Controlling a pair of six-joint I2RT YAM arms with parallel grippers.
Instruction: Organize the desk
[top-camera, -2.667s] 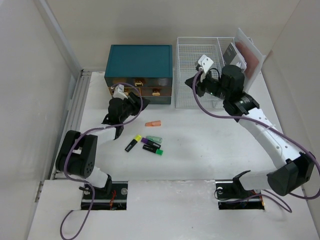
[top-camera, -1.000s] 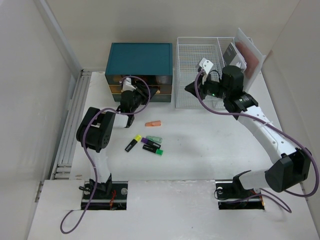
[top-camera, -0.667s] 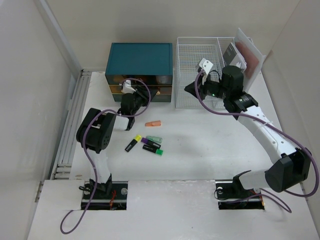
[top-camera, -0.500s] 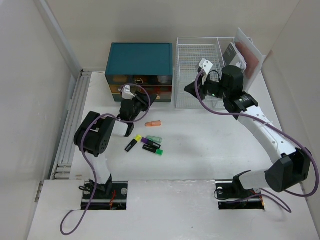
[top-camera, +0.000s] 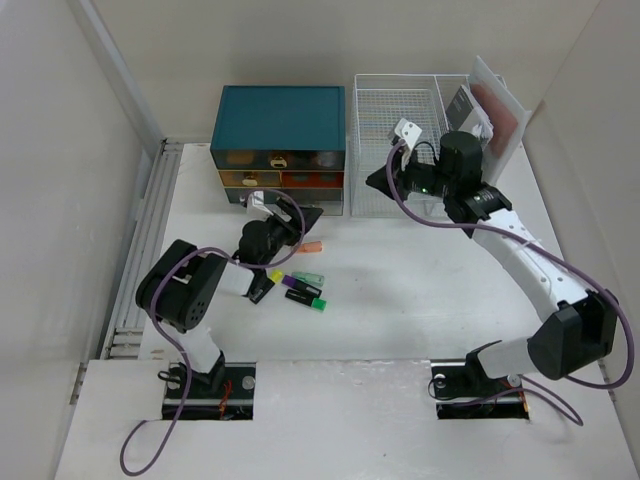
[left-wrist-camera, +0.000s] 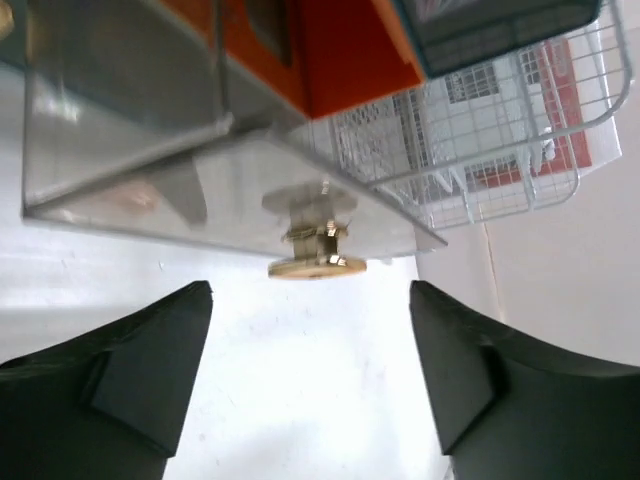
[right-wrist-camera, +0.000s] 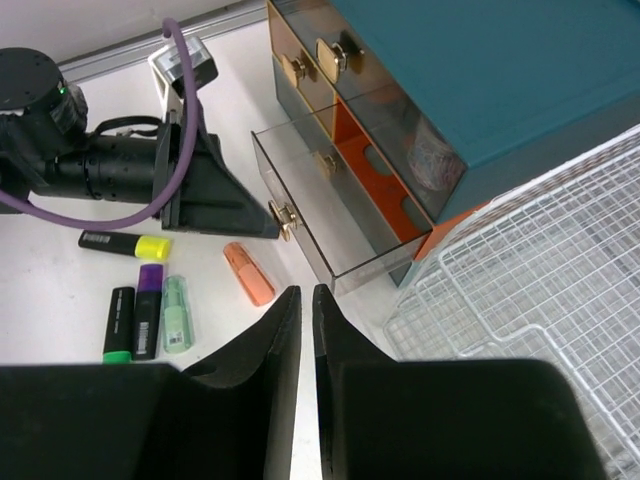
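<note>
Backing off the drawer box (top-camera: 280, 115) toward the markers (top-camera: 295, 288) on the white surface (top-camera: 420, 290), the left pincer (left-wrist-camera: 308, 300) has released the knob (left-wrist-camera: 317, 266), leaving the middle-right drawer (right-wrist-camera: 330, 225) open, probably to receive them. Right of the box, the right pincer (right-wrist-camera: 306, 305) hovers clenched, empty.

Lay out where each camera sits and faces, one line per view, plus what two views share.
Top external: above and behind, looking down on the desk; left arm and right arm show.
Left wrist: low, facing the knob of the pulled-out drawer; the left end effector flanks it.
Right wrist: high by the wire tray, looking down at the teal drawer box and highlighters; right end effector at bottom.
Shared: both wrist views show that knob.
</note>
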